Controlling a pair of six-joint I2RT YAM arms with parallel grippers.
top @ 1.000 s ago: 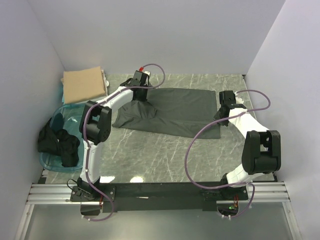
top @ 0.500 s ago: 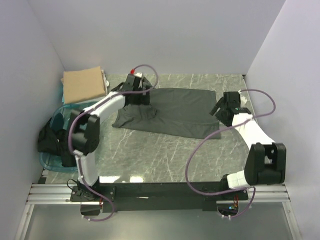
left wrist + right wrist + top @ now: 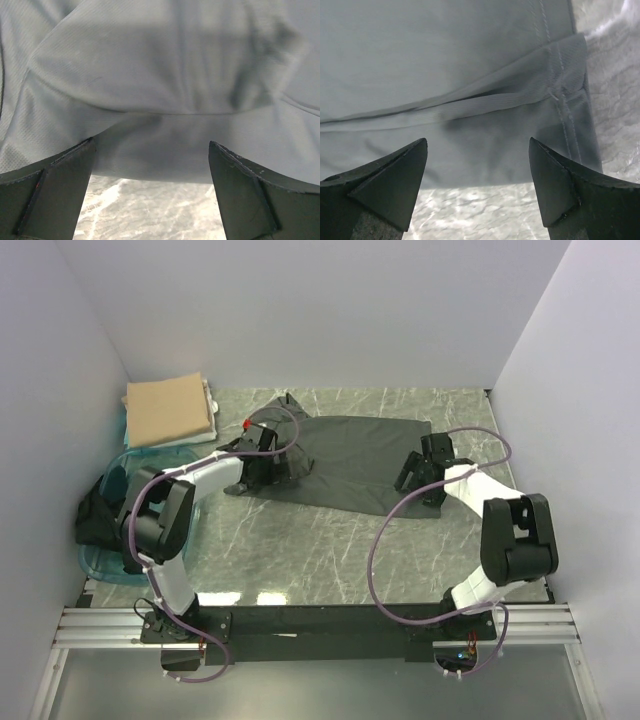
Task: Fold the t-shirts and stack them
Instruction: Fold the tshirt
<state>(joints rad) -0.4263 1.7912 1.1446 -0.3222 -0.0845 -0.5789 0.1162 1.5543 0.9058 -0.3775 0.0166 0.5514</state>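
A dark charcoal-grey t-shirt (image 3: 355,455) lies spread on the marble table, bunched at its left end, with a flap poking out at the back. My left gripper (image 3: 258,472) is open at the bunched left edge; in the left wrist view the grey t-shirt (image 3: 165,90) fills the view ahead of the left gripper (image 3: 150,167), with nothing between its fingers. My right gripper (image 3: 420,485) is open at the near right corner; the right wrist view shows the t-shirt's hem (image 3: 485,105) just beyond the right gripper (image 3: 477,167). A folded tan t-shirt (image 3: 168,410) lies at the back left. Black t-shirts (image 3: 105,525) sit in the tub.
A translucent teal tub (image 3: 100,562) stands at the left edge of the table, holding the black shirts. White walls close in the back and both sides. Purple cables loop off both arms over the table.
Both grippers opened and let go of the grey shirt. They moved down and toward the near side, and the lifted fabric settled onto the table.
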